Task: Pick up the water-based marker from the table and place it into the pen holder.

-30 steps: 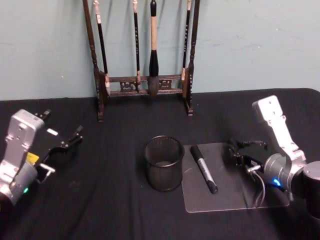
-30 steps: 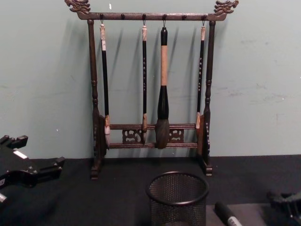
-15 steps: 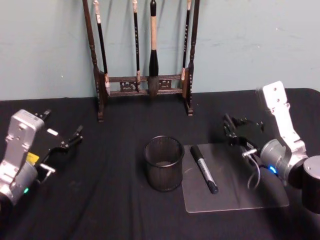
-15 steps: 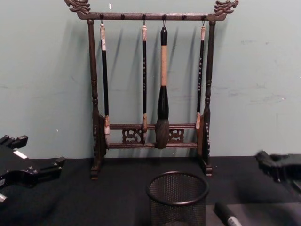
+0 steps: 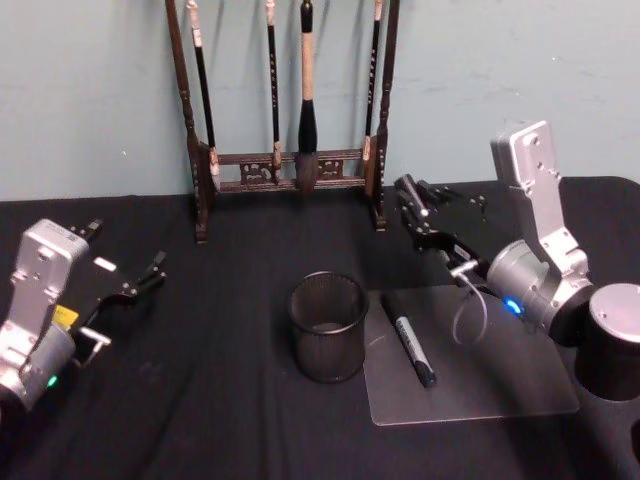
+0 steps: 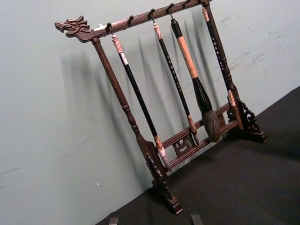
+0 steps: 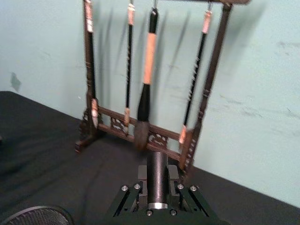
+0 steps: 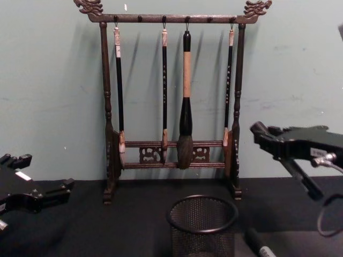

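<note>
A black pen with a white label lies on a clear plastic sheet (image 5: 490, 375) on the black table (image 5: 200, 400), just right of the pen holder (image 5: 328, 326). The holder is a round black mesh cup standing upright. The chest view has the pen holder (image 8: 202, 224) low in the middle, with the pen's end (image 8: 259, 247) beside it. My right gripper (image 5: 440, 196) is closed on the water-based marker, a small dark cylinder, raised above and behind the pen. From the chest it shows at the right (image 8: 274, 139). My left gripper (image 5: 128, 248) is open at the far left, low over the cloth.
A tall dark wooden brush rack (image 5: 290, 110) with several hanging brushes stands at the table's back, against the pale green wall; the raised right gripper is close in front of its right post. The cloth between the left gripper and the holder is bare.
My right gripper has risen from low over the sheet's right part and swung left and back toward the rack. The pen on the sheet, the holder and the left arm have not moved.
</note>
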